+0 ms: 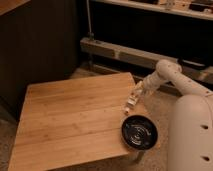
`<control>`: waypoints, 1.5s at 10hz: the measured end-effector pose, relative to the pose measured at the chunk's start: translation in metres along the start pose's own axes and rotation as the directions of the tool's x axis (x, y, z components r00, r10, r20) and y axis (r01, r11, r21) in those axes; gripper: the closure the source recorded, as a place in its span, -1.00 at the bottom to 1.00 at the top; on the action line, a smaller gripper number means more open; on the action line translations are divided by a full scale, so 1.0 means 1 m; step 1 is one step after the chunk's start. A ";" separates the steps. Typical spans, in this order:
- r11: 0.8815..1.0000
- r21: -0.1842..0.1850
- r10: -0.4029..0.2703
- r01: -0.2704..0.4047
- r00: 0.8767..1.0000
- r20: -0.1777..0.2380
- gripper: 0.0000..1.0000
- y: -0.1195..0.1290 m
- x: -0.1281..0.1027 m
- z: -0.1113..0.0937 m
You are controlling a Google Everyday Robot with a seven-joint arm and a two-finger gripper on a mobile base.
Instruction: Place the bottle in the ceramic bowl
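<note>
My gripper (134, 97) is part open at the small pale whitish bottle (130, 103), above the right edge of the tabletop (70, 120). The glossy black ceramic bowl (139, 133), near the front right corner, is empty, so the placing is left to do.

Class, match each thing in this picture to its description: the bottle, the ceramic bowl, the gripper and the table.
Things:
1. bottle
2. ceramic bowl
3. gripper
4. table

Descriptions:
A. glossy black, at the table's near right corner
B. light wood, the largest thing listed
C. over the table's right edge, right at the bottle
D. small and pale, just beyond the bowl

Pairs: 1-D, 2-A, 3-C, 4-B
</note>
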 end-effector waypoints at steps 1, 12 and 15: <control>1.000 -0.004 0.000 0.000 1.000 -0.001 -0.30 0.000 -0.001 0.004; 1.000 0.020 -0.013 0.014 0.999 -0.042 0.93 -0.004 -0.003 0.037; 0.999 0.009 0.039 -0.038 0.997 -0.059 1.00 -0.027 0.005 0.016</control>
